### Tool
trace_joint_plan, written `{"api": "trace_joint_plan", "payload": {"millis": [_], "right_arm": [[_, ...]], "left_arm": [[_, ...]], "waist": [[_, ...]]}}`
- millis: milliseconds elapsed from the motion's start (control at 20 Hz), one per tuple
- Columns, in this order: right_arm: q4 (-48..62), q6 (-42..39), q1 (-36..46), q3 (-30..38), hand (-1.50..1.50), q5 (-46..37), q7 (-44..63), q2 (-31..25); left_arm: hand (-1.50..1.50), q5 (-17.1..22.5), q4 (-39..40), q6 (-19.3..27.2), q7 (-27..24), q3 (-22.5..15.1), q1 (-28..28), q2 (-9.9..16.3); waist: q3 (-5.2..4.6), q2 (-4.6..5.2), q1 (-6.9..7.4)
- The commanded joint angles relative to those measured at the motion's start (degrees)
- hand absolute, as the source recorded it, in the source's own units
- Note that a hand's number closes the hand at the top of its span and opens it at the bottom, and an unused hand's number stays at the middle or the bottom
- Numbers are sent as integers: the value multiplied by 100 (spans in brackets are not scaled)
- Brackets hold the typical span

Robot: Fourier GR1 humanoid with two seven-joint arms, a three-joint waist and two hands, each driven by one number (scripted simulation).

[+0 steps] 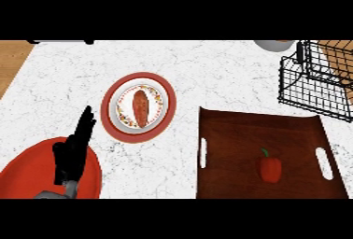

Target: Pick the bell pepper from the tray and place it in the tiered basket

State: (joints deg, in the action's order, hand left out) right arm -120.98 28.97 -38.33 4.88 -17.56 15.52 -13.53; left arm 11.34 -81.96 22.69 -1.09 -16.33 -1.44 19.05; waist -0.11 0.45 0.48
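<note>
One hand (72,154) is seen in the head view, at the lower left: the left hand, black, raised from a grey forearm that enters at the bottom edge. Its fingers are held straight and close together, pointing up and slightly to the right, and nothing is held in them. Beneath and behind this hand a large red rounded object (27,175) is partly shown, cut off by the lower edge; what it is cannot be told. The right hand is not seen anywhere.

At the lower right a dark brown tray (234,135) with a slot handle on each side is laid on the white marbled counter (207,70). The bell pepper (270,168), red with a green stem, is found on the tray's floor, right of its middle and towards its near edge, apart from the walls.

Farther back, left of the tray and just beyond the fingertips, a red-rimmed plate (110,116) with a patterned white centre is set, and an elongated reddish food item (141,108) is laid on it.

At the far right the black wire tiered basket (303,93) is placed, well apart from the pepper, beyond the tray's far right corner. A pale rounded vessel (276,45) is partly seen just left of the basket's top.
</note>
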Motion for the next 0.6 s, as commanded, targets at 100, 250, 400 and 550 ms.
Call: {"api": "trace_joint_plan", "payload": {"millis": [100, 250, 400, 550], "right_arm": [[-784, -634, -751, -342, -150, -1524, 1802, -631], [-1059, -838, -451, -666, -150, -2502, 2860, -500], [-1376, -1265, 40, -926, -150, -3289, 3876, -338], [-1135, -1682, 740, -1445, -150, -4028, 4563, -121]], "left_arm": [[0, -34, 206, -50, 123, -224, 269, -142], [0, -8, 144, -200, 164, -189, 136, -64], [0, -74, 141, -80, 205, -249, 209, -207], [0, -80, 450, -174, 88, -160, 20, -236]], "waist": [[-64, 102, 149], [-43, 97, 252], [-27, 63, 268], [-24, 69, 264]]}}
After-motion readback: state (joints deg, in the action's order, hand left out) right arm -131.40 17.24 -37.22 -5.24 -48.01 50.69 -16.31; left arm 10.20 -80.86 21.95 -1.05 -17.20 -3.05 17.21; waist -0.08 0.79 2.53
